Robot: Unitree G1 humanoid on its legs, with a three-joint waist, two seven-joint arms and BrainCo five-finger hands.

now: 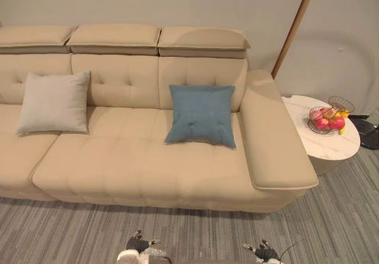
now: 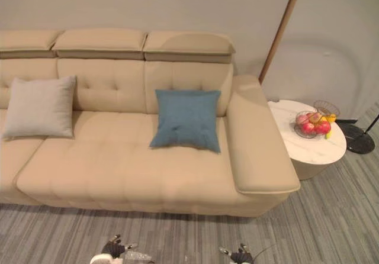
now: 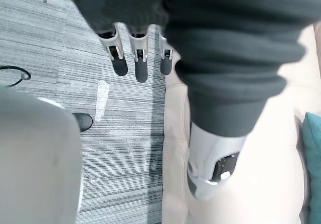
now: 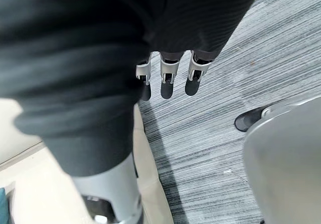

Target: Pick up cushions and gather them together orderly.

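- The blue cushion [image 1: 201, 115] stands propped against the backrest [image 1: 118, 77] of the sofa [image 1: 177, 196]. It is at the sofa's right end, near the armrest [image 1: 275, 139], with its lower edge on the seat [image 1: 136, 157].
- The light grey cushion [image 1: 54, 102] leans on the same backrest towards the sofa's left end. It is well apart from the blue one, with bare seat between them.
- Both cushions sit upright, tilted back a little, and my hands are well apart from them.
- My left hand [image 1: 140, 244] hangs low in front of the sofa, over the grey striped carpet [image 1: 71, 228], short of the seat's front edge. Its fingers [image 3: 141, 66] are straight and relaxed, the thumb [image 3: 210, 169] is apart from them, and it holds nothing.
- My right hand [image 1: 265, 252] hangs in front of the sofa too, nearer the armrest end. Its fingers [image 4: 168, 81] point straight out over the carpet, loose, with nothing in them.
- Past the sofa's right armrest stands a round white side table [image 1: 323, 148], just beside the armrest's outer side.
- On the side table sits a wire basket [image 1: 310, 122] of red and yellow fruit [image 1: 324, 122], on the half away from the sofa.
- Behind the sofa's right end a thin brown pole [image 1: 293, 27] slants up along the pale wall [image 1: 177, 3].
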